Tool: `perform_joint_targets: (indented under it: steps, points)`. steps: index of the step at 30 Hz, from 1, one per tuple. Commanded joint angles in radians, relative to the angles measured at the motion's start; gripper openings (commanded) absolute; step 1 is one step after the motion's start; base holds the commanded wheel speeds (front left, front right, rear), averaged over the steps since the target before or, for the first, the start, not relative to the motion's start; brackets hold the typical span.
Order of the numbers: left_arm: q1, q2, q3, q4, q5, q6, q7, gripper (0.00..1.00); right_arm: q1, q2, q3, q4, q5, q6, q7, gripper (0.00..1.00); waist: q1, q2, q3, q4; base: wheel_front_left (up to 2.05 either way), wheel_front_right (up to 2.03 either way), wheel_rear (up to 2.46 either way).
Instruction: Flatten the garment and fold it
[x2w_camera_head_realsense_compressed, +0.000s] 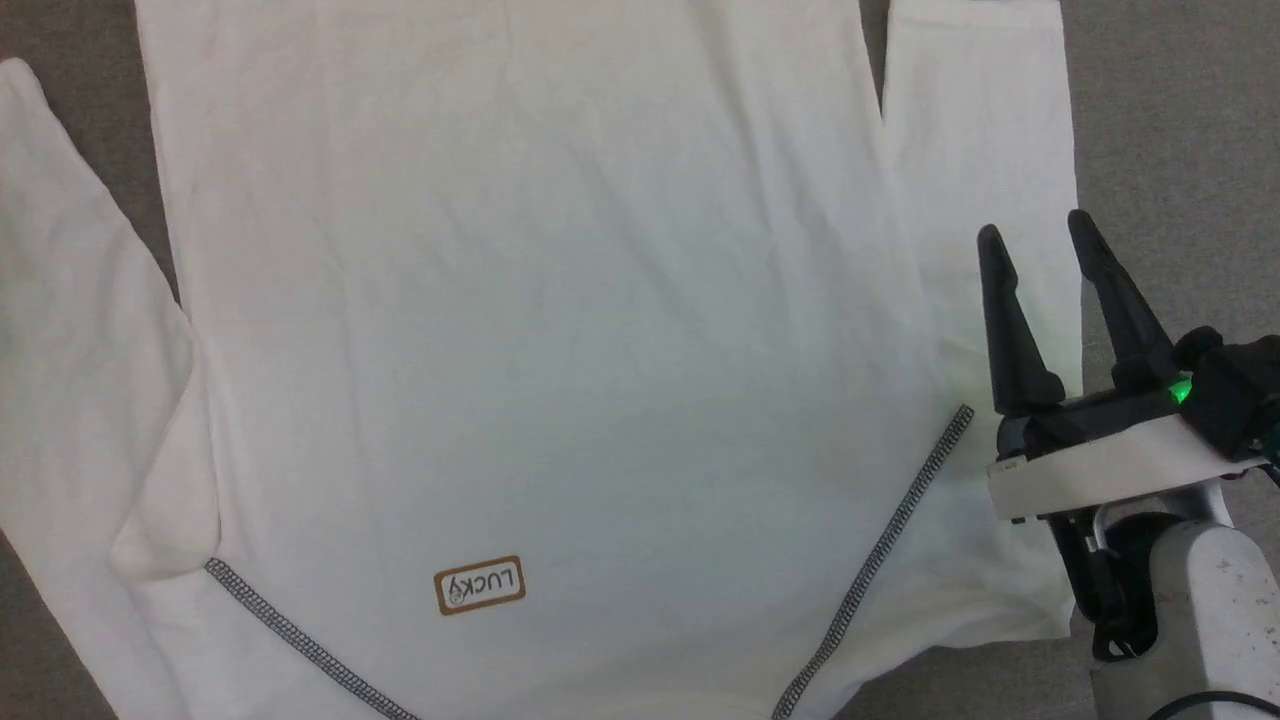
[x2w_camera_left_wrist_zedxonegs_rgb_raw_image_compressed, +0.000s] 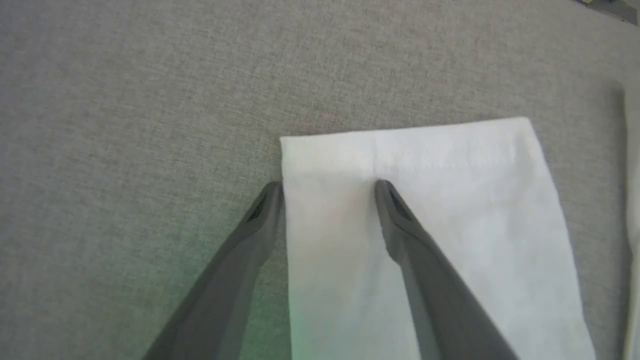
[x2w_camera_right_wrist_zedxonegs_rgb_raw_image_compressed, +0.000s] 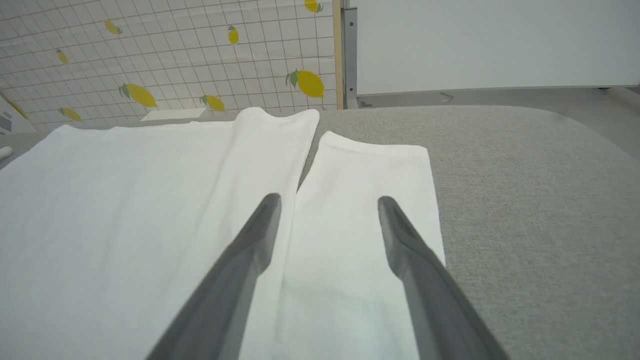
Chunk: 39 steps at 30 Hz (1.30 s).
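Observation:
The white long-sleeved garment (x2w_camera_head_realsense_compressed: 560, 300) lies spread flat on the grey surface, collar end toward me, with dark zigzag seams (x2w_camera_head_realsense_compressed: 880, 545) and a small brown label (x2w_camera_head_realsense_compressed: 479, 585). My right gripper (x2w_camera_head_realsense_compressed: 1038, 232) stands open over the right sleeve (x2w_camera_head_realsense_compressed: 985, 130); in the right wrist view its fingers (x2w_camera_right_wrist_zedxonegs_rgb_raw_image_compressed: 250, 260) straddle that sleeve (x2w_camera_right_wrist_zedxonegs_rgb_raw_image_compressed: 360, 200). My left gripper (x2w_camera_left_wrist_zedxonegs_rgb_raw_image_compressed: 327, 186) is open at the cuff end of the left sleeve (x2w_camera_left_wrist_zedxonegs_rgb_raw_image_compressed: 425, 210), one finger (x2w_camera_left_wrist_zedxonegs_rgb_raw_image_compressed: 260, 220) beside the sleeve's edge, the other on the cloth. Nothing is held.
Grey fabric-covered table (x2w_camera_right_wrist_zedxonegs_rgb_raw_image_compressed: 525, 200) lies bare to the right of the sleeve, with a rounded far corner. Beyond it stand a lemon-patterned tiled wall (x2w_camera_right_wrist_zedxonegs_rgb_raw_image_compressed: 175, 50) and a pale panel (x2w_camera_right_wrist_zedxonegs_rgb_raw_image_compressed: 490, 40).

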Motion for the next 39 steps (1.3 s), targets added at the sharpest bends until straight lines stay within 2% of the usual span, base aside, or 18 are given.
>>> perform_joint_targets:
  steps: [1,3,5,9,10,13,16,19,28,29,32,36,39]
  points:
    - [0.065,-0.038,-0.039,0.005,-0.032,0.005,0.056,0.0,-0.017,0.005,0.002,0.002,-0.005,-0.002,-0.006,1.0,-0.0001,-0.0001,0.0,0.001,0.0,0.0,0.0]
    - [0.078,-0.034,-0.034,-0.021,-0.035,0.007,0.05,0.0,-0.017,0.006,0.001,0.005,-0.006,-0.002,-0.005,1.0,-0.0001,-0.0001,-0.008,0.009,0.0,0.0,0.0]
    - [0.085,-0.031,-0.021,-0.037,-0.021,0.006,0.0,0.0,-0.015,0.005,0.003,0.009,-0.007,-0.002,-0.002,1.0,-0.0001,-0.0001,-0.023,0.016,0.0,0.0,0.0]
    - [0.105,-0.032,0.005,-0.048,0.023,-0.01,-0.145,0.0,-0.007,0.0,-0.006,0.016,-0.008,-0.002,0.004,1.0,-0.0001,-0.0001,-0.077,0.038,0.0,0.0,0.0]
    - [0.118,-0.035,0.021,-0.049,0.048,-0.013,-0.229,0.0,0.002,-0.002,-0.012,0.021,-0.01,-0.002,0.009,1.0,-0.0001,-0.0001,-0.111,0.052,0.0,0.0,0.0]
    - [0.154,-0.042,0.054,-0.05,0.069,-0.014,-0.353,0.0,0.022,-0.003,-0.018,0.026,-0.011,-0.002,0.019,1.0,-0.0001,-0.0001,-0.174,0.075,0.0,0.0,0.0]
    - [0.207,-0.043,0.082,-0.07,0.067,-0.022,-0.432,0.0,0.052,-0.003,-0.032,0.03,-0.013,-0.002,0.037,1.0,-0.0001,-0.0001,-0.238,0.099,0.0,0.0,0.0]
    - [0.27,-0.024,0.111,-0.117,0.071,-0.007,-0.488,0.0,0.091,-0.001,-0.052,0.026,-0.015,-0.002,0.053,1.0,-0.0001,-0.0001,-0.3,0.128,0.0,0.0,0.0]
    - [0.4,0.044,0.163,-0.437,0.087,0.065,-0.533,0.0,0.198,0.009,-0.088,-0.007,-0.014,-0.002,0.096,1.0,-0.0001,-0.0001,-0.42,0.188,0.0,0.0,0.0]
    - [0.411,0.044,0.16,-0.515,0.089,0.079,-0.529,0.0,0.214,0.011,-0.088,-0.012,-0.013,-0.002,0.104,1.0,-0.0001,-0.0001,-0.438,0.194,0.0,0.0,0.0]
    - [0.418,0.037,0.134,-0.621,0.099,0.098,-0.51,0.0,0.23,0.013,-0.087,-0.02,-0.011,-0.002,0.115,1.0,-0.0001,-0.0001,-0.46,0.197,0.0,0.0,0.0]
    - [0.389,-0.025,0.055,-0.742,0.112,0.104,-0.482,0.0,0.244,0.015,-0.089,-0.031,-0.009,-0.002,0.125,1.0,-0.0001,-0.0001,-0.477,0.199,0.0,0.0,0.0]
    - [0.326,-0.112,-0.056,-0.775,0.134,0.082,-0.446,0.0,0.25,0.016,-0.089,-0.039,-0.009,-0.002,0.131,1.0,-0.0001,-0.0001,-0.48,0.2,0.0,0.0,0.0]
